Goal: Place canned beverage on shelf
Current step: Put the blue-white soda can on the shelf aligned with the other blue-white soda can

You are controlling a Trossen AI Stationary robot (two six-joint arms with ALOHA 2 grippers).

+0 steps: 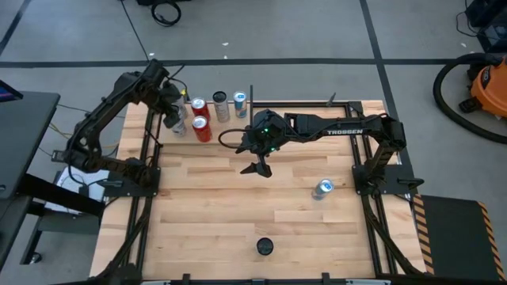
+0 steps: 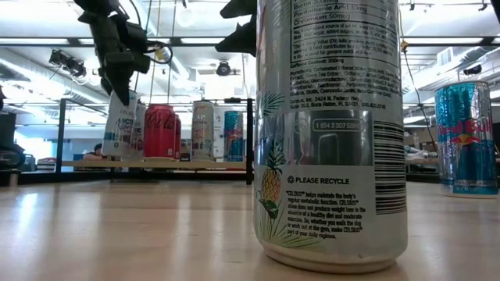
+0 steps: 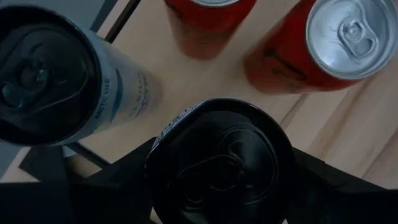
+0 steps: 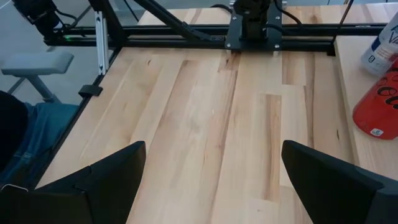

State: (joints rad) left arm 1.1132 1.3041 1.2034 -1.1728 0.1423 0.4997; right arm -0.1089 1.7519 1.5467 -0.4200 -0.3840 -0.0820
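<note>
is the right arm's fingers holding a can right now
No, in the right wrist view the right gripper has its fingers spread wide with only bare tabletop between them.

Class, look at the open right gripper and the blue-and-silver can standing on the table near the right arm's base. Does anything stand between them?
Nothing visible: only bare tabletop lies between the right gripper and the blue-and-silver can.

On the shelf point(image 1: 207, 136) at the table's point(image 1: 238, 214) far edge, cans are standing in a cluster: two Coca-Cola cans point(image 1: 200, 119), a grey can and a Red Bull can point(image 1: 240, 104). The left gripper point(image 1: 176, 120) is holding a can point(image 3: 221, 158) at the shelf's left end. Another Red Bull can point(image 1: 322, 188) is standing on the table's right, a Celsius can point(image 1: 264, 247) near its front edge.
</note>
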